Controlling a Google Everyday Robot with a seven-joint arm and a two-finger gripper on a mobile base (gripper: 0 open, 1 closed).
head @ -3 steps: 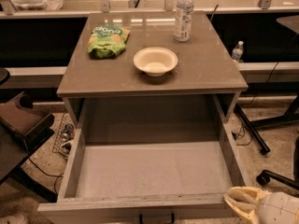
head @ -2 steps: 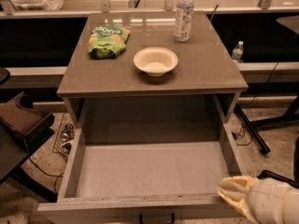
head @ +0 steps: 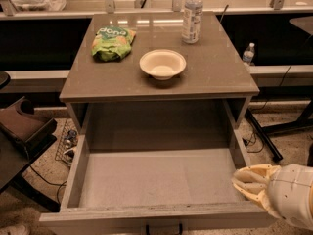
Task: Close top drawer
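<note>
The top drawer [head: 156, 180] is pulled far out of the grey-brown cabinet, its pale grey inner floor bare. Its flat front [head: 98, 222] runs along the bottom edge of the view, with the small dark handle [head: 164, 227] partly cut off. My gripper [head: 244, 184], with pale cream fingers on a white wrist, sits at the lower right, over the drawer's right front corner and close to its right side wall.
On the cabinet top [head: 220, 67] stand a white bowl [head: 162, 64], a green snack bag [head: 112, 43] and a clear water bottle [head: 192, 14]. A dark chair [head: 22, 126] is at the left. Cables and a small bottle [head: 248, 54] lie at the right.
My gripper has risen, now reaching over the drawer's right front corner. The drawer has not moved.
</note>
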